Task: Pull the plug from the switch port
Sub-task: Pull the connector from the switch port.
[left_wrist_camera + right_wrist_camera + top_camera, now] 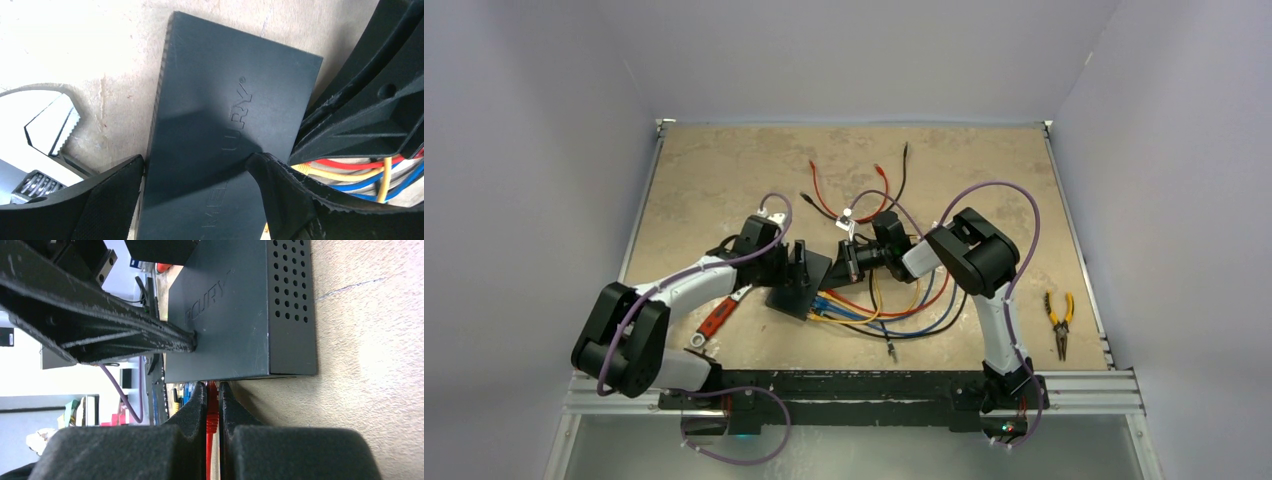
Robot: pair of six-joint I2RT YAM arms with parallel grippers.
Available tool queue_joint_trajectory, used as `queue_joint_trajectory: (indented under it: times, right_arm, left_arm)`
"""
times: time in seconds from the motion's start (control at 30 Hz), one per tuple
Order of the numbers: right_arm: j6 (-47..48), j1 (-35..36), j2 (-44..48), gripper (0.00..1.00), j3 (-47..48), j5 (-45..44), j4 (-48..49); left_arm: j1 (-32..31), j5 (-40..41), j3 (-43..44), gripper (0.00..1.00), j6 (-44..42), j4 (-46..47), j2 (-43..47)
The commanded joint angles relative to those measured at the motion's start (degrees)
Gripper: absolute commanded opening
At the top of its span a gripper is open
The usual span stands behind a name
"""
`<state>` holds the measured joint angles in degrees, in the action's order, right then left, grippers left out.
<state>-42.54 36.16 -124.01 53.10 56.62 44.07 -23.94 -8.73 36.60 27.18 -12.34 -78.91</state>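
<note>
The switch (pixel 796 292) is a flat black box lying mid-table, with red, blue and yellow cables (pixel 879 310) running from its right edge. My left gripper (pixel 798 262) is open over it. In the left wrist view (pixel 196 160), one finger sits against the switch's (pixel 225 115) left edge and the other rests on its top face. My right gripper (pixel 850 262) is shut on the red plug (pixel 212 412), right at the switch's (pixel 225 315) socket edge, in the right wrist view (pixel 213 390). The sockets themselves are hidden.
Yellow-handled pliers (pixel 1058 318) lie at the right. A red-handled adjustable wrench (pixel 716 318) lies left of the switch, and its jaw shows in the left wrist view (pixel 50 125). Loose red and black leads (pixel 864 185) lie behind the grippers.
</note>
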Motion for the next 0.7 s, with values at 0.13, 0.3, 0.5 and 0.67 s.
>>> queue_joint_trajectory:
  times: [0.13,0.3,0.5,0.67]
  right_arm:
    - [3.5,1.5,-2.1,0.0,-1.1,-3.9,-5.0]
    - [3.7,1.5,-2.1,0.0,-1.0,-3.9,-5.2]
    - [3.8,1.5,-2.4,0.0,-1.2,-3.9,-5.2]
    - [3.8,1.5,-2.7,0.0,-1.1,-4.0,-5.1]
  left_arm:
    - [-10.6,8.4,4.5,0.86,-2.6,-9.6,-0.2]
    - [-12.8,11.5,5.6,0.89,-3.4,-10.9,-0.8]
    - [-14.5,12.7,7.2,0.91,-5.0,-12.1,-0.1]
    - [-15.1,11.6,7.1,0.97,-6.1,-11.3,1.4]
